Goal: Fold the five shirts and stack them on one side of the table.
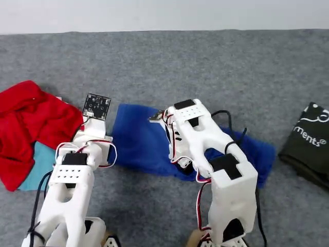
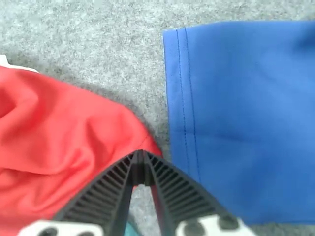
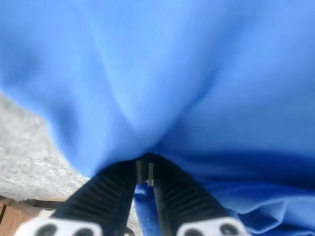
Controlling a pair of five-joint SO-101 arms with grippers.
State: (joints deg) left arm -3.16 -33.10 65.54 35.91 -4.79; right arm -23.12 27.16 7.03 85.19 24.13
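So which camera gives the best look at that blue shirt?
The high view: the blue shirt lies spread out almost whole, though the right arm covers its middle. The left wrist view catches its stitched hem; the right wrist view, bunched cloth pinched in the right gripper.

We took this for a robotics lab bench rather than a home. Two white plastic robot arms, the left [image 1: 69,190] and the right [image 1: 205,149], stood side by side on a table covered in coarse grey felt [image 1: 216,62]. Thin red, white and black wires [image 1: 199,206] ran loose along their shells, and a small bare black circuit board [image 1: 96,106] sat at one wrist. Behind the table we saw a plain white wall [image 1: 154,13].
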